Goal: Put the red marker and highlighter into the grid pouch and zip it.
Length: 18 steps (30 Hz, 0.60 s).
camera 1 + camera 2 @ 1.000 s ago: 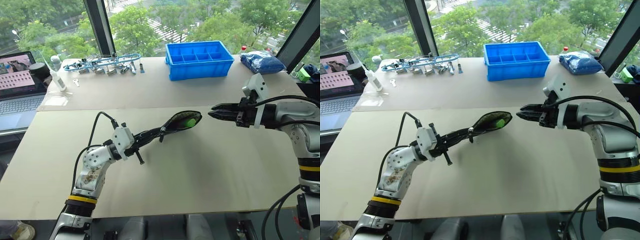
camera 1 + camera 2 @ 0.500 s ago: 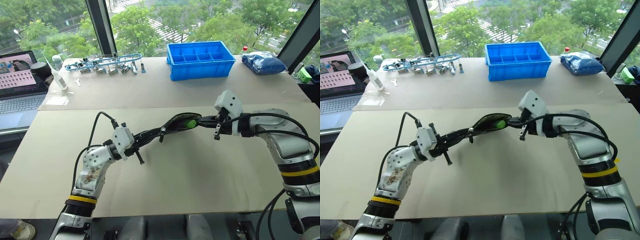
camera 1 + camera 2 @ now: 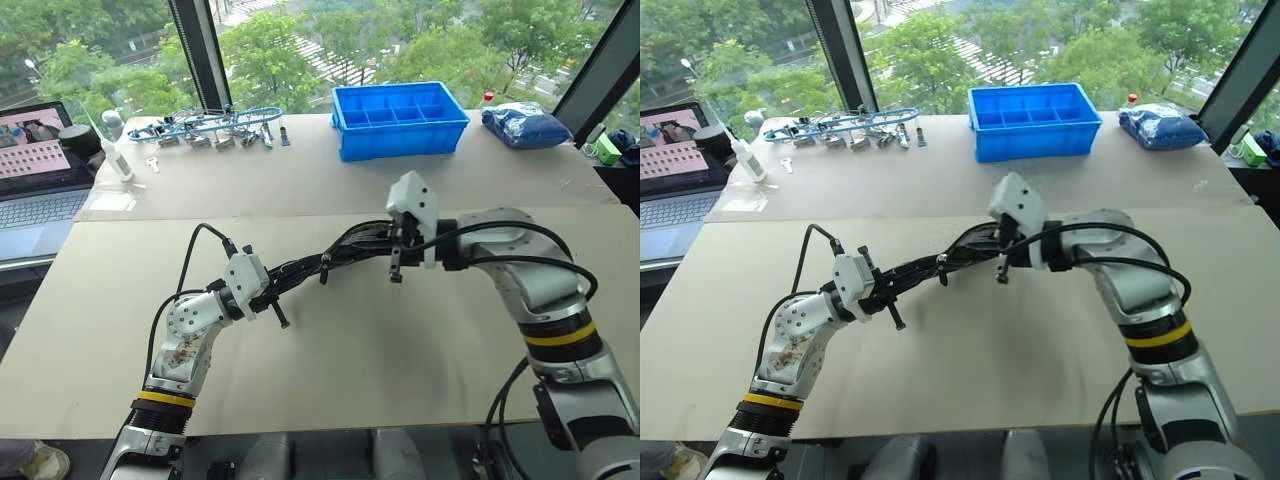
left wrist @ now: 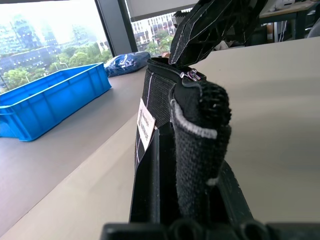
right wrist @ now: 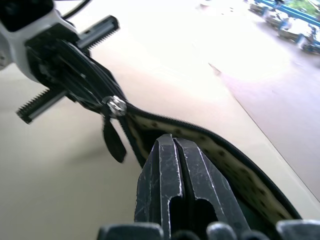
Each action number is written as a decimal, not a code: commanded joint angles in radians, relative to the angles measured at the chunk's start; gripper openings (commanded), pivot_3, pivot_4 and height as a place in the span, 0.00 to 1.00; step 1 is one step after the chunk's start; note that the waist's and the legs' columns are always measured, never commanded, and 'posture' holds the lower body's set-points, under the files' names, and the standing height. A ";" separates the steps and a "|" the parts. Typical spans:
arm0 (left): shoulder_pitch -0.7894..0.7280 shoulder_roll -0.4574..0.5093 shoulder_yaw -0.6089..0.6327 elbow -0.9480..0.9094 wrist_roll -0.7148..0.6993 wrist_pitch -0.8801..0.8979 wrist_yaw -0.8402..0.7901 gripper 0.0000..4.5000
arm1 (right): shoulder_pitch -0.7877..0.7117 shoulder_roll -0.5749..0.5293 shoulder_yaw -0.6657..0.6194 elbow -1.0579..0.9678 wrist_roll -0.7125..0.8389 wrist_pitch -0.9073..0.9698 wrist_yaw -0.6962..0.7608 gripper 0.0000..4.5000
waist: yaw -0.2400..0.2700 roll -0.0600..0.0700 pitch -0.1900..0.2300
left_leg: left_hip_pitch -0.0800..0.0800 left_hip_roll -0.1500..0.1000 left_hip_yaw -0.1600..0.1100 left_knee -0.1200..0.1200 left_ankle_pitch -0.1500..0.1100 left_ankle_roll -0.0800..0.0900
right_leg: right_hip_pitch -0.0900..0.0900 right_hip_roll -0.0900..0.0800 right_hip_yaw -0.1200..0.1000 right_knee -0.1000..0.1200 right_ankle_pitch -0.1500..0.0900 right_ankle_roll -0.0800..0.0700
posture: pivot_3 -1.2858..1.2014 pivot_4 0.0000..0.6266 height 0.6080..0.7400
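Holding the grid pouch (image 3: 345,251) aloft over the desk (image 3: 420,350) in the clamped left end effector (image 3: 290,272) — right end effector (image 5: 181,167), fingers pressed together, poking into its open mouth. Zipping step probably next — calls for pinching the zipper pull (image 5: 114,107).

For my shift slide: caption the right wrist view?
Shut right end effector at the open mouth of the grid pouch.

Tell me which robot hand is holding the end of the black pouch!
The left gripper. Its fingers are clamped shut on one end of the grid pouch, holding it up off the table. The right gripper, fingers together, pokes into the pouch's open mouth.
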 commanded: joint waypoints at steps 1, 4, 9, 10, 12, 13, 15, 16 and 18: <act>-0.010 -0.005 0.004 -0.027 -0.011 -0.006 0.007 0.00 | 0.001 -0.006 0.048 -0.041 -0.031 -0.035 0.022 0.00 | 0.002 0.000 0.000 | 0.000 0.000 0.000 0.000 0.000 0.000 | 0.000 0.000 0.000 0.000 0.000 0.000 | 0.52 0.24 1.00; -0.008 -0.004 0.007 -0.033 -0.010 -0.005 0.012 0.00 | -0.033 -0.025 -0.021 0.018 -0.015 -0.018 0.008 0.00 | 0.002 0.000 0.000 | 0.000 0.000 0.000 0.000 0.000 -0.001 | 0.000 0.000 0.000 0.000 0.000 0.000 | 0.52 0.24 1.00; 0.010 0.004 0.013 -0.045 -0.011 -0.007 0.016 0.00 | -0.089 -0.040 -0.254 0.109 0.131 0.121 -0.049 0.13 | 0.003 0.000 0.000 | 0.000 0.000 0.000 0.000 0.000 -0.001 | 0.000 0.000 0.000 0.000 0.000 0.000 | 0.52 0.24 1.00; 0.009 0.004 0.013 -0.044 -0.010 -0.007 0.017 0.00 | -0.064 -0.062 -0.266 0.090 0.144 0.122 -0.028 0.19 | 0.003 0.000 0.000 | 0.000 0.000 0.000 0.000 0.000 0.000 | 0.000 0.000 0.000 0.000 0.000 0.000 | 0.52 0.24 1.00; 0.007 0.003 0.013 -0.041 -0.010 -0.007 0.017 0.00 | 0.004 -0.111 -0.274 0.049 0.152 0.126 0.005 0.34 | 0.005 0.000 0.000 | 0.000 0.000 0.000 -0.001 0.000 0.000 | 0.000 0.000 -0.001 0.000 0.000 0.000 | 0.52 0.24 1.00; 0.005 0.003 0.012 -0.038 -0.010 -0.007 0.016 0.00 | 0.037 -0.130 -0.283 0.041 0.151 0.132 0.002 0.41 | 0.005 0.000 0.000 | 0.000 0.000 -0.001 -0.001 -0.001 0.001 | 0.000 0.000 -0.001 0.000 0.000 0.000 | 0.52 0.24 1.00; 0.002 0.002 0.011 -0.035 -0.011 -0.008 0.014 0.00 | 0.099 -0.167 -0.314 0.034 0.181 0.177 0.013 0.55 | 0.004 0.000 0.000 | 0.000 0.000 0.000 -0.001 -0.001 0.002 | 0.000 0.000 -0.001 -0.001 0.000 0.000 | 0.52 0.24 1.00; 0.001 0.001 0.011 -0.034 -0.011 -0.009 0.013 0.00 | 0.133 -0.186 -0.330 0.022 0.201 0.195 0.027 0.64 | 0.004 0.000 0.000 | -0.001 0.000 0.000 0.000 -0.001 0.002 | 0.000 0.000 -0.001 -0.001 0.000 0.000 | 0.52 0.24 1.00; -0.003 0.001 0.009 -0.028 -0.012 -0.010 0.010 0.00 | 0.174 -0.205 -0.359 0.003 0.251 0.236 0.041 0.78 | 0.004 0.000 0.000 | -0.001 0.000 0.000 0.000 -0.001 0.002 | 0.000 0.000 -0.001 -0.001 0.000 0.000 | 0.52 0.24 1.00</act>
